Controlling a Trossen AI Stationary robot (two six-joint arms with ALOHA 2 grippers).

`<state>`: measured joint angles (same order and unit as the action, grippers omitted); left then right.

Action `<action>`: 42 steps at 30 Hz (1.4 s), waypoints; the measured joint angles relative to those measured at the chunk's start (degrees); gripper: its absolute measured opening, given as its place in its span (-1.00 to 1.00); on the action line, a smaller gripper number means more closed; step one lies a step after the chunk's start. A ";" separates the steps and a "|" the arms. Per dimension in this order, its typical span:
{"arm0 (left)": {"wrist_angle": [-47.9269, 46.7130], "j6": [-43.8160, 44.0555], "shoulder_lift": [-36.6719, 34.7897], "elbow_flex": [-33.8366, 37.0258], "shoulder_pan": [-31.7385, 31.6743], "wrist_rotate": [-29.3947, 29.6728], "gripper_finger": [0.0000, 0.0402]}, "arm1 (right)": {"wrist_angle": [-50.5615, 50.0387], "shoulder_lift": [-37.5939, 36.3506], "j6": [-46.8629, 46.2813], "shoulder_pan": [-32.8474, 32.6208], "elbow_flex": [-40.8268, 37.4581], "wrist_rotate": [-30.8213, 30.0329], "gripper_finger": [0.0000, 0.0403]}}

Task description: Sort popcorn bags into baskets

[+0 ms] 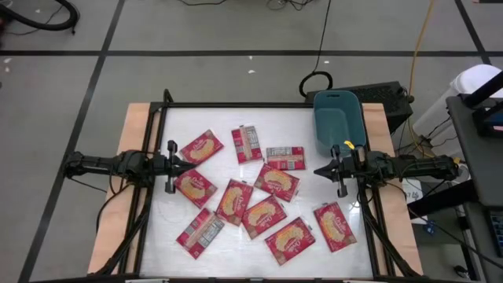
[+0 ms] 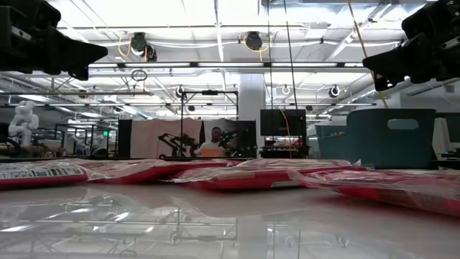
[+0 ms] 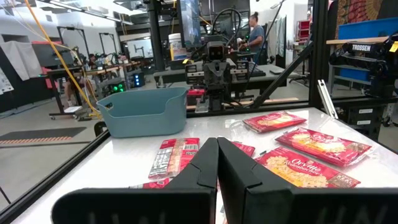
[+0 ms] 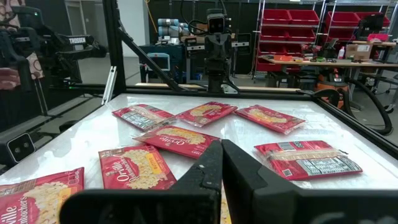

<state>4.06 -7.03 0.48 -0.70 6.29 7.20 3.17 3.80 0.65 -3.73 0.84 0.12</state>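
Note:
Several flat red popcorn bags (image 1: 259, 200) lie scattered on the white table, some picture side up, some label side up such as one (image 1: 284, 157) near the middle. The teal basket (image 1: 338, 119) stands at the far right of the table. My left gripper (image 1: 187, 165) hovers at the table's left side above the bags, shut and touching nothing; its fingers show in the left wrist view (image 3: 217, 163). My right gripper (image 1: 317, 170) hovers at the right side, just near of the basket, shut and touching nothing (image 4: 221, 165).
A black frame (image 1: 236, 104) runs around the table. Wooden strips (image 1: 134, 126) border the table's left and right sides. Cables and a dark box (image 1: 385, 98) sit beyond the basket. Bare table surface (image 1: 267, 118) lies along the far edge, left of the basket.

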 joint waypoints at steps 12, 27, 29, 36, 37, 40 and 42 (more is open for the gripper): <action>-0.01 -0.63 0.01 0.02 -0.01 0.33 -0.97 | 0.00 -0.01 -0.01 0.00 -0.01 0.00 -1.00; 0.15 1.64 0.00 0.00 0.02 0.35 -0.97 | 0.01 -0.01 -0.01 0.00 -0.01 -0.02 -1.00; 0.15 2.20 0.01 0.00 0.01 0.37 -0.97 | 0.01 0.01 0.01 0.00 -0.01 -0.02 -1.00; 2.58 2.63 0.01 0.02 -0.01 0.39 -0.97 | 0.01 -0.01 -0.01 0.00 0.00 -0.01 -1.00; 4.09 2.99 0.01 0.02 -0.01 0.41 -0.97 | 0.01 -0.01 0.01 0.00 0.00 -0.02 -1.00; 10.14 5.96 0.01 0.02 0.00 0.04 -0.97 | 0.55 0.01 0.44 0.00 0.00 -0.30 -1.00; 13.93 6.86 0.02 -0.02 0.02 -1.83 -0.97 | 1.38 0.01 0.48 0.00 -0.02 -0.26 -1.00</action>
<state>17.99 -0.17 0.51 -0.72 6.31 5.37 4.55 3.81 1.13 -3.73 0.82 -0.14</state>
